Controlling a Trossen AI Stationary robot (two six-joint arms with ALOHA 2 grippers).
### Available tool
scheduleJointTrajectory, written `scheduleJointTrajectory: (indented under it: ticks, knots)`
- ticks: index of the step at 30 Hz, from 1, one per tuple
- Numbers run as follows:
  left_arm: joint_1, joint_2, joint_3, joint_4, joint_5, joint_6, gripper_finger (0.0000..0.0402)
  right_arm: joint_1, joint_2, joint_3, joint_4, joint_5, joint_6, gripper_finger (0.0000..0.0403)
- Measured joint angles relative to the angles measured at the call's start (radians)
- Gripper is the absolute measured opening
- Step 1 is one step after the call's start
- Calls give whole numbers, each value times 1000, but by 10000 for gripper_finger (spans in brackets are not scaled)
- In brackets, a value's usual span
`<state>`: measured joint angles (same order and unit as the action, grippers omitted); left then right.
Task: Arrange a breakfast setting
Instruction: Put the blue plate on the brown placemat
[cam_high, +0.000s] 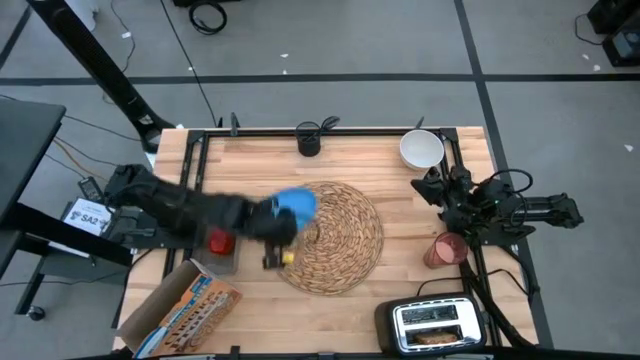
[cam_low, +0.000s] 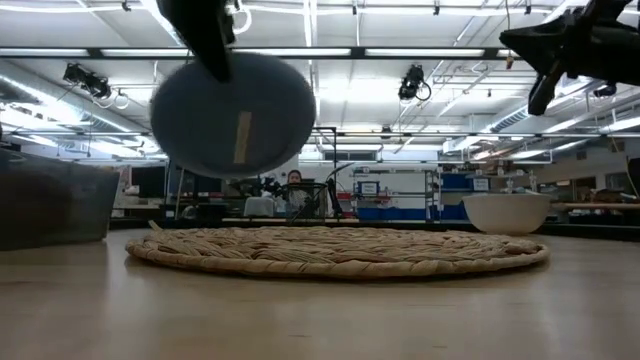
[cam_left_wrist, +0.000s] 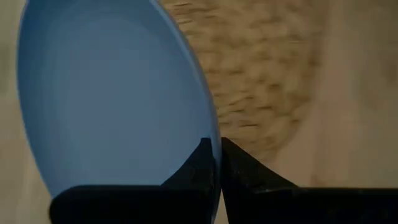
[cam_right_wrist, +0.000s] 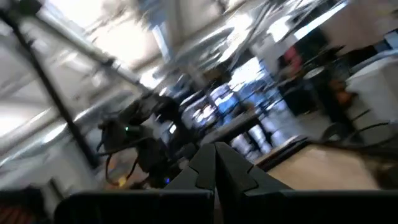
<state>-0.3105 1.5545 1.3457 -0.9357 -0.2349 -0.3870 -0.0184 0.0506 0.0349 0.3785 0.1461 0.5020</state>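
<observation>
The blue plate (cam_high: 297, 204) is in my left gripper (cam_high: 283, 216), lifted above the left edge of the round woven placemat (cam_high: 338, 238). In the low view the plate (cam_low: 235, 115) stands on edge, clear of the placemat (cam_low: 340, 250). My right gripper (cam_high: 431, 186) is shut and empty, raised at the table's right, between the white bowl (cam_high: 421, 149) and the translucent red cup (cam_high: 443, 250). The red apple (cam_high: 219, 241) sits left of the placemat. A toast slice (cam_high: 432, 338) lies in the toaster's slot. The spoon does not show clearly. My left gripper pinches the plate's rim (cam_left_wrist: 211, 134) between its two fingers (cam_left_wrist: 200, 163), one on the plate's hollow face and one behind it. In the low view the fingers come from above at the upper rim (cam_low: 213, 58). The plate hangs below them, on edge, lifted clear.
The silver toaster (cam_high: 432, 322) stands at the near right. A small black cup (cam_high: 308, 141) stands at the far edge. A cardboard box (cam_high: 185, 305) lies at the near left. Bare wood shows right of the placemat and along the near edge.
</observation>
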Motion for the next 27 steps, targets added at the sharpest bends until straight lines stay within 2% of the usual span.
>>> scheduleJointTrajectory:
  ticks: [2, 5, 8, 12, 15, 23, 27]
  knots:
    - [-78, 28, 0, 24, -31, -38, 17, 12, 19, 75, -98, -60, -8, 8]
    - [-149, 100, 0, 75, -39, -42, 17, 37, 86, 246, -328, -71, -43, 8]
    - [-173, 187, -1, 141, -28, 6, 17, 59, 187, 424, -552, -29, -115, 8]
    - [-175, 270, -1, 214, -32, 70, 17, 75, 321, 596, -781, 60, -161, 8]
    - [-175, 313, -1, 254, -39, 125, 17, 82, 409, 681, -881, 97, -165, 9]
    - [-221, 356, 0, 265, -16, 266, 18, 138, 590, 842, -996, 70, -139, 9]
    - [-241, 356, 0, 253, -15, 267, 18, 154, 652, 892, -1105, 132, -81, 9]
